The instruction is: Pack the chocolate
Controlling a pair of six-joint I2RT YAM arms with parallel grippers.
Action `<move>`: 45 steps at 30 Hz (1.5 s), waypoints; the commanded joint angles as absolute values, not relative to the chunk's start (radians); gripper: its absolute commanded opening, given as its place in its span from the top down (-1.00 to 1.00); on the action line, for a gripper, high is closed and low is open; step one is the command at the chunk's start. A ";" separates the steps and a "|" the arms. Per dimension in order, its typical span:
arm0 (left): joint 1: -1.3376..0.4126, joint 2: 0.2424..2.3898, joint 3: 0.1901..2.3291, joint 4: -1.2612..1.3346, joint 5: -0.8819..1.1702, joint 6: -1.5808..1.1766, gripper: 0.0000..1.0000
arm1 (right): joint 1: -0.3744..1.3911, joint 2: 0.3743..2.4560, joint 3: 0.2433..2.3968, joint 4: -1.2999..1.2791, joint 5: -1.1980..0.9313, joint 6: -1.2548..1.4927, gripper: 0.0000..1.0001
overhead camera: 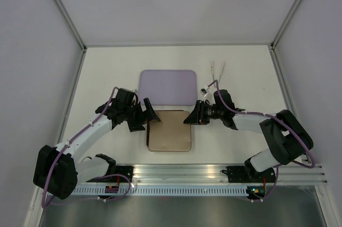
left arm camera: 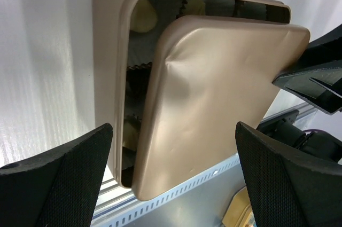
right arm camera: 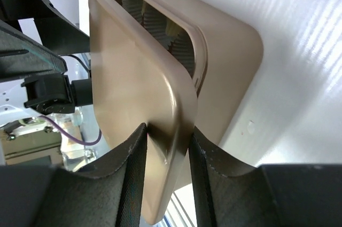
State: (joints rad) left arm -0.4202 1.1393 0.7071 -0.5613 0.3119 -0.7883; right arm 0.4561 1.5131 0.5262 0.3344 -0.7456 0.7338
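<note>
table: white tabletop [overhead camera: 107, 77], grey walls around it
tray: flat lavender rounded-rectangle tray [overhead camera: 167, 87], at 12 o'clock from the box, just beside it
box: shallow tan rounded-square box [left arm camera: 109, 51], flat on the table at centre, open side up
lid: matching tan rounded-square lid [left arm camera: 219, 93], over the box but askew and tilted, not seated; gaps along two sides show the inside; dent near one edge
left gripper: left gripper [left arm camera: 173, 128] at 10 o'clock of the box, jaws spread wide, nothing between them, facing the lid and not touching it
right gripper: right gripper [right arm camera: 165, 136] at 2 o'clock of the box, both fingers clamped on the lid's edge, lifting that side
chocolate: pale cream rounded pieces inside the box, sitting in frilled paper cups, seen through the lid gap; dark ones too shadowed to tell
sticks: two thin white sticks [overhead camera: 216, 69], at 1 o'clock from the box, well apart from it
small item: tiny dark object [overhead camera: 203, 91], near the right gripper at its 12 o'clock, too small to tell what
</note>
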 commanded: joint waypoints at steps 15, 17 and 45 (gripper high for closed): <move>-0.416 1.178 0.655 -0.451 0.379 -0.750 -0.95 | 0.538 1.531 0.643 0.218 -0.537 0.681 -0.03; -0.417 1.174 0.655 -0.451 0.382 -0.755 -0.91 | 0.548 1.514 0.658 0.192 -0.511 0.684 -0.04; -0.417 1.175 0.687 -0.454 0.324 -0.807 -0.47 | 0.735 1.385 0.814 -0.256 -0.207 0.678 -0.08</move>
State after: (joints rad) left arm -0.4202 1.1759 0.6552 -0.4908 0.3367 -0.7876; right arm 0.7219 1.3945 0.7624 -0.2077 -0.2668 0.6827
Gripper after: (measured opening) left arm 0.743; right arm 0.547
